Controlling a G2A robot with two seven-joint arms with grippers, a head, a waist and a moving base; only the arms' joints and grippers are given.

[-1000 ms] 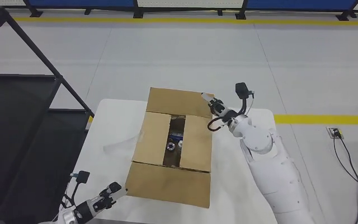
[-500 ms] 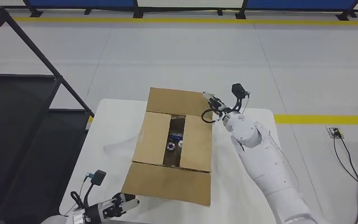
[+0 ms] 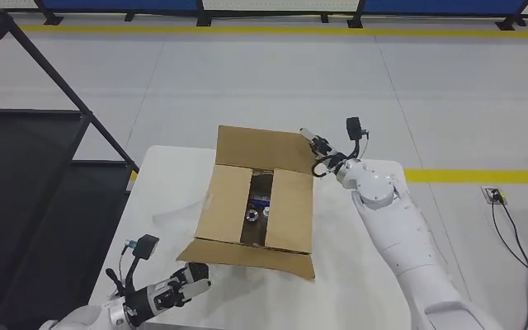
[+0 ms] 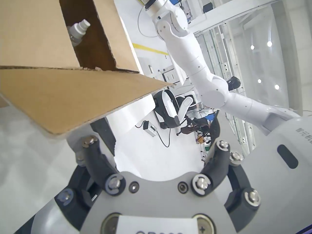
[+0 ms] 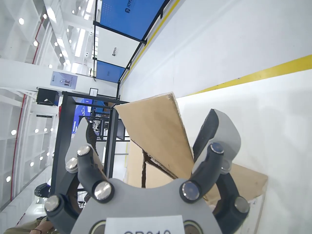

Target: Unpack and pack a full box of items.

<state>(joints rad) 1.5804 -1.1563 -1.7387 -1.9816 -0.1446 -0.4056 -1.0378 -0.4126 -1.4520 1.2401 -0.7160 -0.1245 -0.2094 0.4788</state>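
Note:
A brown cardboard box (image 3: 289, 210) stands mid-table with its two long flaps lying nearly closed. Through the slot between them I see several small items (image 3: 256, 208), among them a white-capped bottle (image 4: 78, 30). My right gripper (image 3: 309, 136) is at the far right corner of the box, open, with the far flap (image 5: 156, 127) standing between its fingers. My left gripper (image 3: 196, 276) is at the near left corner, open, just under the raised near flap (image 4: 73, 98). In its own wrist view the left gripper (image 4: 153, 144) holds nothing.
The white table (image 3: 165, 181) has bare room left and right of the box. A black metal frame (image 3: 49, 181) stands close to the table's left side. A clear scrap of plastic (image 3: 167, 218) lies left of the box.
The left gripper has come in from the near left corner to the near flap, which now tilts upward. The right gripper shifted slightly along the far flap's right corner.

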